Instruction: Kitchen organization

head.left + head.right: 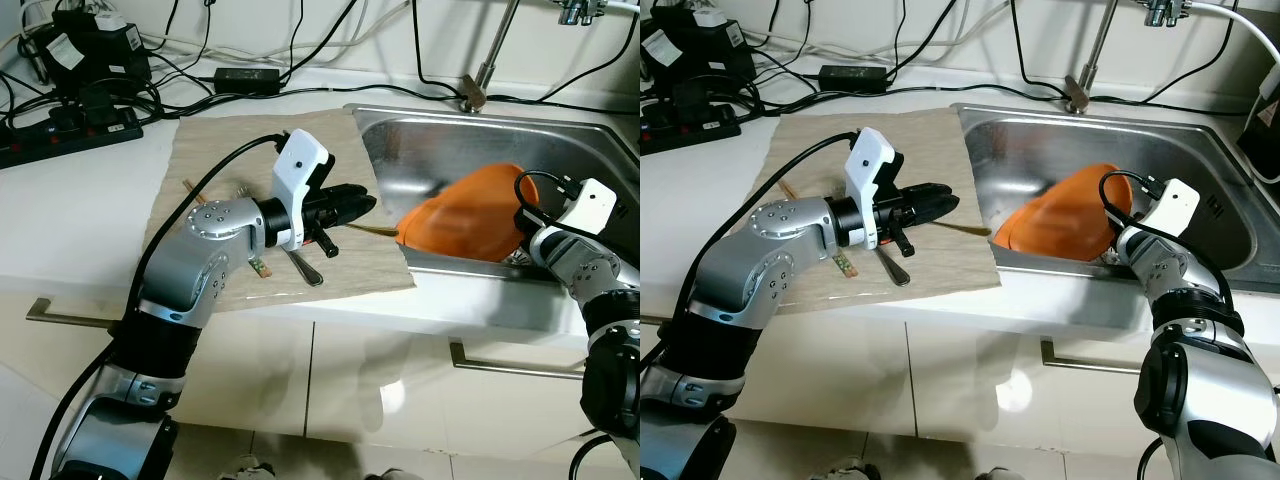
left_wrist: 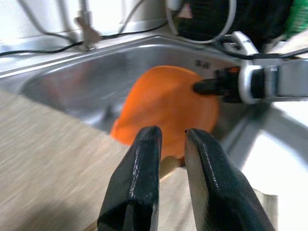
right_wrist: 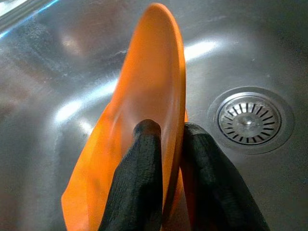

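Observation:
An orange plate (image 1: pixel 465 212) stands tilted on its edge in the steel sink (image 1: pixel 420 140), leaning toward the near wall. My right gripper (image 3: pixel 166 127) is shut on the plate's rim, one finger on each face. My left gripper (image 1: pixel 362 204) hovers low over the beige mat (image 1: pixel 220 150) beside the sink, pointing at the plate, its fingers (image 2: pixel 144 159) drawn close together with nothing clearly between them. The thin handle of a metal spoon lies just under the fingertips, reaching to the sink's edge. A metal fork (image 1: pixel 305 268) rests on the mat below the left wrist.
The drain (image 3: pixel 248 119) sits in the sink floor beside the plate. A faucet (image 1: pixel 490 50) rises behind the sink. A power strip (image 1: pixel 70 130) and black cables crowd the back left of the counter. Cabinet handles (image 1: pixel 510 365) run below the counter's edge.

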`<state>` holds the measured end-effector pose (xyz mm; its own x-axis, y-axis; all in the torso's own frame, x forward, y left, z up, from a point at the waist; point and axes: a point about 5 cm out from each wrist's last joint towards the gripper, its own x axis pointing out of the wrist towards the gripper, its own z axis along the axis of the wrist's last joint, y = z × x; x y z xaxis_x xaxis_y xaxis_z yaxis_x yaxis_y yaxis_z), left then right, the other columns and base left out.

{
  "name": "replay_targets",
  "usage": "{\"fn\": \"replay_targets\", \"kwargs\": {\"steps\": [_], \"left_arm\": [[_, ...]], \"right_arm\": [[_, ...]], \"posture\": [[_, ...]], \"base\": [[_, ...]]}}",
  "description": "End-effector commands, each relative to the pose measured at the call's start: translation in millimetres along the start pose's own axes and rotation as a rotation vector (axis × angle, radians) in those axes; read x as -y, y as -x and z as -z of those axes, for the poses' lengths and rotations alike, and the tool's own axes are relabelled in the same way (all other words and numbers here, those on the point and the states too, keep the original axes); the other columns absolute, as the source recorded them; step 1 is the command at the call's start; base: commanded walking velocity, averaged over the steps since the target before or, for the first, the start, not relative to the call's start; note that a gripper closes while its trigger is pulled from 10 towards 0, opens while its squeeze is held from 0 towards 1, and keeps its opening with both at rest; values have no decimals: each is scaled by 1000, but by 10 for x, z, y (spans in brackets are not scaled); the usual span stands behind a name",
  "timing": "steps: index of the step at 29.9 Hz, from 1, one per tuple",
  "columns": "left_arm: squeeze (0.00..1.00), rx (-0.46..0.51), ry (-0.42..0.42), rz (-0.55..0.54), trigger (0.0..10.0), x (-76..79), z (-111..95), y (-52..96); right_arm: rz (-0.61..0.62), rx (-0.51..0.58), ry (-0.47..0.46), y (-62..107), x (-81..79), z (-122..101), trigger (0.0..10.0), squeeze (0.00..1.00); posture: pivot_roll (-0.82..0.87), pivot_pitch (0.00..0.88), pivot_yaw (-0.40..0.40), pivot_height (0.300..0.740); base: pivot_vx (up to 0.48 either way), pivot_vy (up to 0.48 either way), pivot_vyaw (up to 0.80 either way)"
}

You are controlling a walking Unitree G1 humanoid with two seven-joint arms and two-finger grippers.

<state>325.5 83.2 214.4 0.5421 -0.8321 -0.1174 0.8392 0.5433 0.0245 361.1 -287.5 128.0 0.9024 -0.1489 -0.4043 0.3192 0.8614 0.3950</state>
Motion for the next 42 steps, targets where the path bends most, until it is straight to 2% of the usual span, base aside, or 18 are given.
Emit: {"fn": "replay_targets", "kwargs": {"steps": [1, 9, 10, 11, 12, 13, 16, 25, 26, 27, 28, 30, 31, 34, 36, 37, 39, 42], "left_arm": [[0, -3, 0, -32, 10000, -42, -33, 0], [0, -4, 31, -158, 10000, -215, -64, 72], [0, -6, 30, -177, 10000, -248, -67, 96], [0, -6, 28, -197, 10000, -278, -70, 130], [0, -11, 27, -217, 10000, -311, -71, 171], [0, -11, 27, -217, 10000, -311, -71, 171], [0, -26, 17, -284, 10000, -439, -69, 307], [0, -47, 27, -374, 10000, -598, -52, 444], [0, -47, 31, -391, 10000, -626, -51, 476], [0, -41, 36, -442, 10000, -697, -58, 562], [0, -41, 36, -442, 10000, -697, -58, 562], [0, -36, 34, -513, 10000, -792, -47, 712], [0, -36, 34, -513, 10000, -792, -47, 712], [0, -23, -18, -530, 10000, -825, -29, 826], [0, -23, -18, -530, 10000, -825, -29, 826], [1000, 23, -22, -472, 10000, -803, -52, 910], [1000, 53, -4, -399, 10000, -757, -66, 964], [1000, -11, -35, -364, 10000, -737, -5, 1005]], "right_arm": [[16, 41, 8, 11, 14, -122, 10000, 1000], [49, 84, 69, 36, 40, -285, 10000, 1000], [53, 92, 70, 43, 46, -316, 10000, 945], [63, 99, 71, 51, 64, -345, 10000, 176], [81, 107, 75, 63, 95, -375, 10000, 0], [81, 107, 75, 63, 95, -375, 10000, 0], [156, 146, 91, 118, 231, -501, 10000, 0], [155, 178, 107, 146, 235, -599, 10000, 0], [144, 187, 110, 145, 209, -611, 10000, 0], [79, 226, 132, 146, 98, -651, 10000, 0], [79, 226, 132, 146, 98, -651, 10000, 0], [-62, 318, 194, 183, -134, -679, 10000, 0], [-62, 318, 194, 183, -134, -679, 10000, 0], [-184, 384, 263, 266, -330, -616, 10000, 0], [-184, 384, 263, 266, -330, -616, 10000, 0], [-355, 417, 361, 403, -569, -438, 10000, 0], [-531, 413, 437, 573, -781, -223, 10000, 0], [-670, 392, 495, 741, -938, -64, 10000, 0]], "posture": [[-30, 0, -25, 740], [-23, 0, -28, 740], [-22, 0, -28, 740], [-20, 0, -27, 740], [-19, 0, -26, 740], [-19, 0, -26, 740], [-17, 0, -23, 740], [-13, 0, -26, 740], [-12, 0, -27, 740], [-12, 0, -28, 740], [-12, 0, -28, 740], [-16, 0, -26, 740], [-16, 0, -26, 740], [-10, 0, -27, 740], [-10, 0, -27, 740], [-12, 0, -19, 740], [-14, 15, -16, 740], [-14, 34, -14, 740]], "base": [[0, 0, 0], [0, 0, 0], [0, 0, 0], [0, 0, 0], [0, 0, 0], [0, 0, 0], [0, 0, 0], [0, 0, 0], [0, 0, 0], [0, 0, 0], [0, 0, 0], [0, 0, 0], [0, 0, 0], [0, 0, 0], [0, 0, 0], [0, 0, 0], [0, 0, 0], [0, 0, 0]]}}
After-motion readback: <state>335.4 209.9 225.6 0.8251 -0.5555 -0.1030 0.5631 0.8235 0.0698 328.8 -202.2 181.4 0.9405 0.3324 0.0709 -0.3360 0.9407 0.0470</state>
